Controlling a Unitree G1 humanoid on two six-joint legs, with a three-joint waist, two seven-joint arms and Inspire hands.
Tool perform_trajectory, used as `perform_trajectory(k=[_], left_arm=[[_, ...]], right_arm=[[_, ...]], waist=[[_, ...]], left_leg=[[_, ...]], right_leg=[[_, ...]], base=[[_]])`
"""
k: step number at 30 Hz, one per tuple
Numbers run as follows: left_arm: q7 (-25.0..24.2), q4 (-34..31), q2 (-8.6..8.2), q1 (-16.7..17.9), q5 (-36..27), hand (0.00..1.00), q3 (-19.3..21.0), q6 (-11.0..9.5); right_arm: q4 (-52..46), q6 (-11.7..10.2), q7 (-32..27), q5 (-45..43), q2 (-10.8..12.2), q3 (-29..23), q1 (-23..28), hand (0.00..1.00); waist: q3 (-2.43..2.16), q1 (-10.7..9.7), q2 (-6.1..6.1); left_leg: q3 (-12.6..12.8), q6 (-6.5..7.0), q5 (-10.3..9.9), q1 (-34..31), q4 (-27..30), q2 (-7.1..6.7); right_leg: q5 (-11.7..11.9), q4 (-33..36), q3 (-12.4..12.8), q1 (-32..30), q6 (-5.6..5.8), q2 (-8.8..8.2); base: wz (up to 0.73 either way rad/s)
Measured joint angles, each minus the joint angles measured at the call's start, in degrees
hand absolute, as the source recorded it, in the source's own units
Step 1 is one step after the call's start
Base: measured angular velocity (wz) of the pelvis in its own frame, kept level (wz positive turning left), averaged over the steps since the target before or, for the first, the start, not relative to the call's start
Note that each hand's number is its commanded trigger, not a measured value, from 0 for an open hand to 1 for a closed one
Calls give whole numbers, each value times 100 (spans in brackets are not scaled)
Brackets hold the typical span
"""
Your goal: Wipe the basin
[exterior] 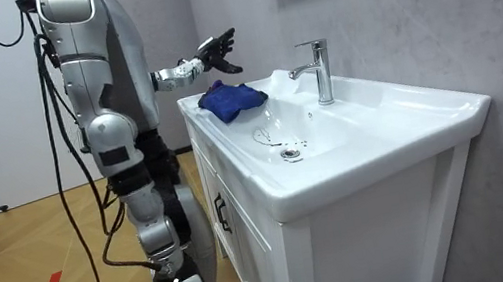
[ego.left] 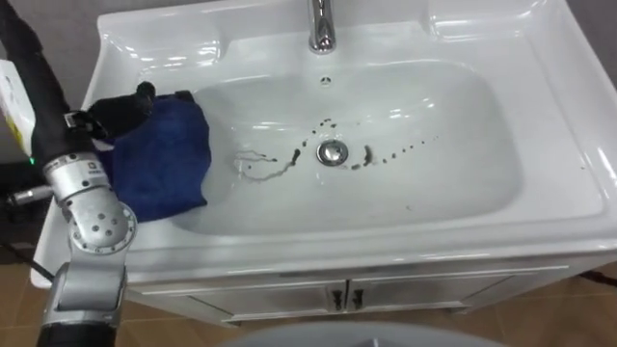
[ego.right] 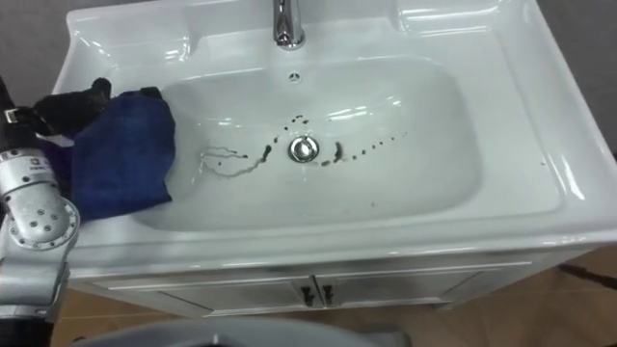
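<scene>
the robot stood at the front of the white basin (ego.left: 540,106), its left hand (exterior: 217,51) held up over the basin's left rim. the hand was released, its dark fingers (exterior: 227,35) spread and gripping nothing. directly below the hand, and apart from it in the room view, a blue cloth (ego.left: 159,159) lay bunched on the rim and draped down the bowl's inner slope (in the eye views the hand overlapped the cloth's upper edge, so contact could not be judged there). to the right of the hand, in the bottom of the bowl, dark smears (ego.left: 265,166) trailed toward the drain (ego.left: 332,152), with a line of dark specks (ego.left: 400,151) running on past it, farther from the hand. the chrome faucet (ego.left: 321,24) stood on the back ledge, right of the hand and well apart from it. the cabinet doors (ego.left: 337,294) sat under the front edge.
</scene>
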Motion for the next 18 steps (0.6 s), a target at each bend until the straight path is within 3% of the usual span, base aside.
perform_trajectory(k=[5,10,18], left_arm=[[-201,0,-22,4,245,0,-259,13],[-453,7,-26,84,358,0,-836,118],[-775,25,-41,282,358,0,-971,229]], right_arm=[[24,42,11,-17,5,147,3,0],[31,46,-34,8,3,233,-17,0],[92,45,-42,15,4,256,-66,0]], waist=[[8,-9,-10],[7,6,1],[15,7,-8]], left_leg=[[11,0,0,28,0,1],[11,0,0,84,-19,2],[15,0,-1,91,-19,3]], right_leg=[[3,15,13,17,-2,1],[8,2,18,83,6,8],[8,-2,18,88,6,8]], base=[[0],[0],[0]])
